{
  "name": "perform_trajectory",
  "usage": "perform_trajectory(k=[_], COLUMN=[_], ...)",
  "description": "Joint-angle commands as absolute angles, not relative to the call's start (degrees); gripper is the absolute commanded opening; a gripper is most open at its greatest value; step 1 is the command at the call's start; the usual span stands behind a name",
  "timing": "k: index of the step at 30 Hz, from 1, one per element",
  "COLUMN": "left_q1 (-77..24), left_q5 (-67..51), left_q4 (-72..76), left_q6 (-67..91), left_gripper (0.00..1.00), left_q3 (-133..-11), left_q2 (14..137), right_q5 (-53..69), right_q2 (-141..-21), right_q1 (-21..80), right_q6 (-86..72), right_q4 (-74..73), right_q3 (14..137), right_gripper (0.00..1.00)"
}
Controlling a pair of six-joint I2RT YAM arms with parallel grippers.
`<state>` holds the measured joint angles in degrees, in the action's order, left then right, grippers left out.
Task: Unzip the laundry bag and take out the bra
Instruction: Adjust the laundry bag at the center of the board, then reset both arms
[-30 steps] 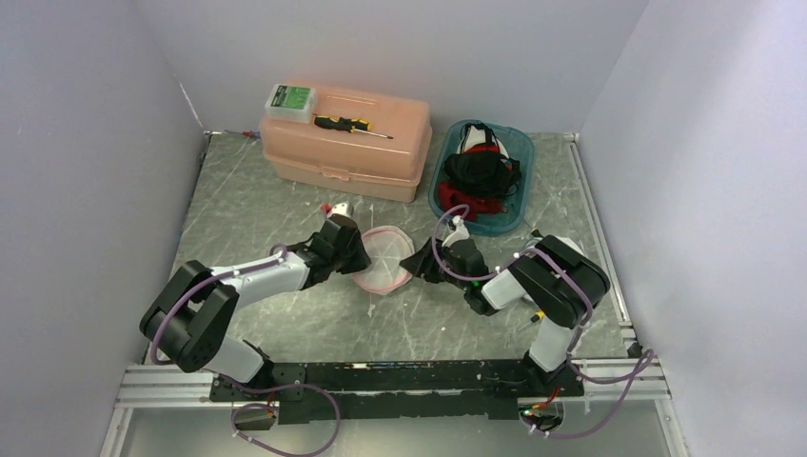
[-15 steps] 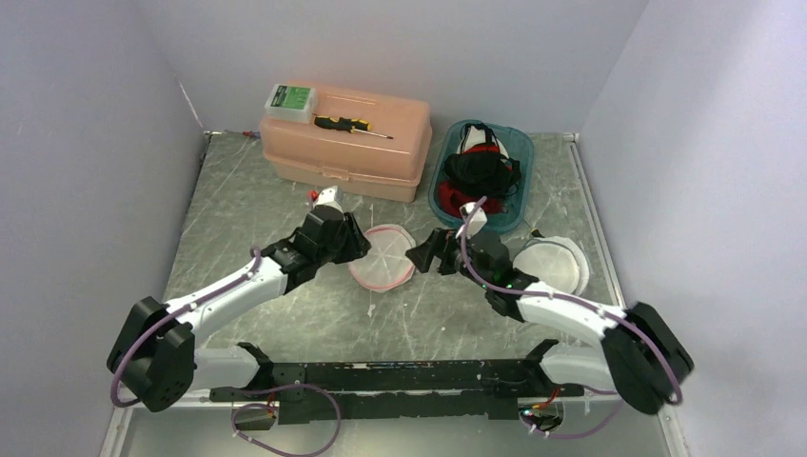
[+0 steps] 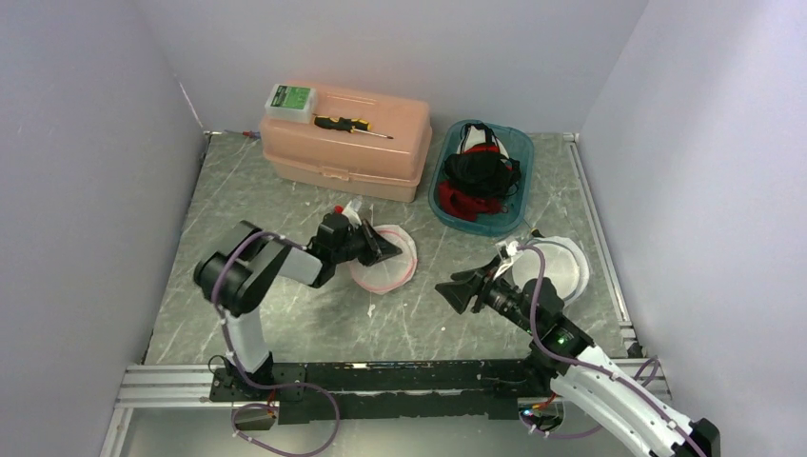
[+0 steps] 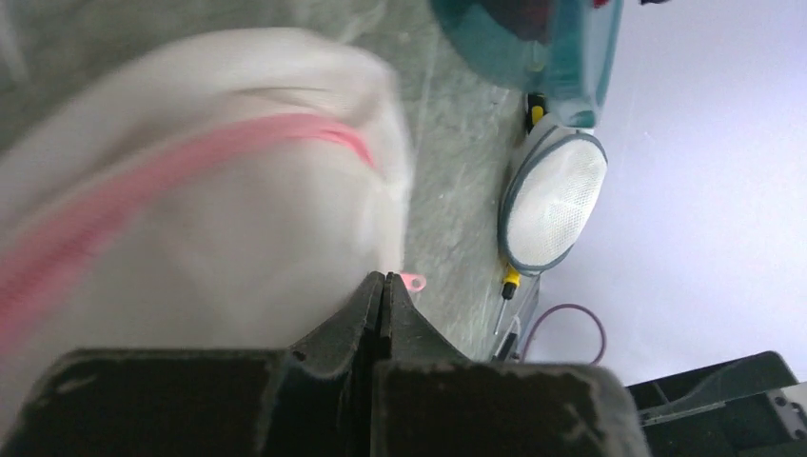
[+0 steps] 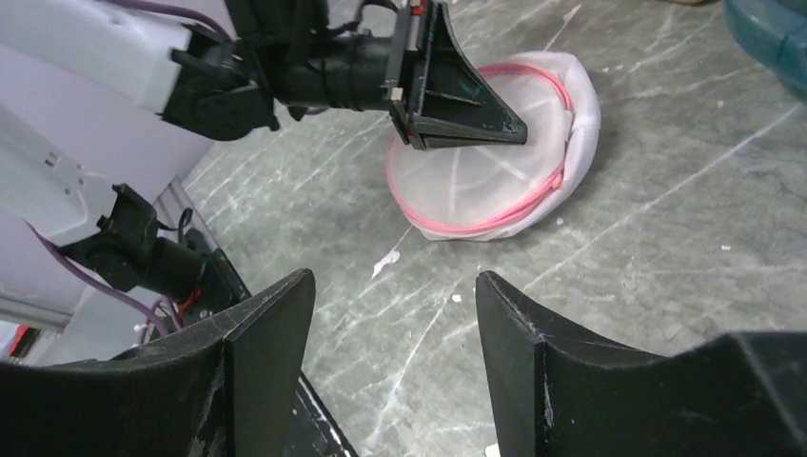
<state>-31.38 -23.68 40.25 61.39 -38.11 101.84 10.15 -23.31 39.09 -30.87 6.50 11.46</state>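
Left gripper (image 4: 381, 279) has its 2 jaws pressed together at the edge of the white, pink-zippered laundry bag (image 5: 476, 181), which lies on the table (image 3: 314, 319). The pink zipper pull (image 4: 411, 281) pokes out beside the tips, possibly pinched. Right gripper (image 5: 395, 286) hangs nearby, jaws spread, empty.

Bare tabletop (image 3: 423, 319) right of laundry bag (image 3: 381, 273); left claw (image 3: 392, 251) over it, toolbox (image 3: 347, 143) behind

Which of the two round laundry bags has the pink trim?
The central laundry bag, at the left gripper. The other bag, further right, has a dark grey rim.
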Motion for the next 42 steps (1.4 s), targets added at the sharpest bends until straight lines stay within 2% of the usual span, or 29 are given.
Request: perform_trajectory(k=[1,8,12,18,26,28,32,36,37,38,39,40,42], left_q1=[-29.96,-29.52,-29.53,-29.51,-31.37,-33.04,-40.8,-45.56,-45.83,-45.83,-45.87,-45.86,-45.86], left_q5=[-29.44,-29.72,-29.62,-28.45,-23.28,-21.1,-8.76,1.05,3.86,7.04,8.94,10.59,14.39], left_q4=[63.15,70.12,71.45,58.67,36.77,30.22,9.95,-6.23,-9.06,-11.24,-13.19,-14.72,-18.55], left_q6=[72.45,74.98,74.45,66.96,57.26,54.31,43.32,37.15,37.15,37.22,37.07,36.93,37.27], left_gripper=[0.03,0.03,0.03,0.03,0.04,0.11,0.4,0.57,0.64,0.84,0.92,0.94,0.94], left_q3=[-35.07,-34.72,-34.1,-33.34,-33.97,-35.22,-41.46,-47.43,-48.46,-49.11,-49.67,-50.04,-51.02], left_q2=[109.67,118.9,119.22,106.52,86.24,80.69,69.25,62.14,60.59,58.89,57.48,55.91,53.66], right_q5=[11.5,11.22,10.88,9.8,11.77,11.57,9.68,2.8,0.9,-1.34,-3.54,-6.2,-11.88], right_q2=[-19.89,-19.47,-19.92,-20.79,-21.6,-21.68,-23.46,-23.99,-23.99,-24.14,-24.17,-24.28,-24.79], right_q1=[39.29,39.29,39.31,39.34,39.3,39.29,39.35,39.32,39.37,39.36,39.35,39.3,39.29], right_q6=[-30.17,-30.91,-30.68,-30.34,-31.06,-30.21,-26.26,-26.76,-27.32,-27.93,-28.45,-28.98,-34.81], right_q4=[3.02,3.13,2.95,3.37,2.03,0.64,-4.59,-9.2,-10.53,-11.79,-13.21,-14.5,-17.2], right_q3=[10.21,9.22,9.5,10.59,14.53,16.21,22.03,27.65,29.19,30.55,32.02,33.76,35.6], right_gripper=[0.66,0.66,0.66,0.71,0.85,0.87,0.88,0.89,0.9,0.91,0.92,0.98,1.0])
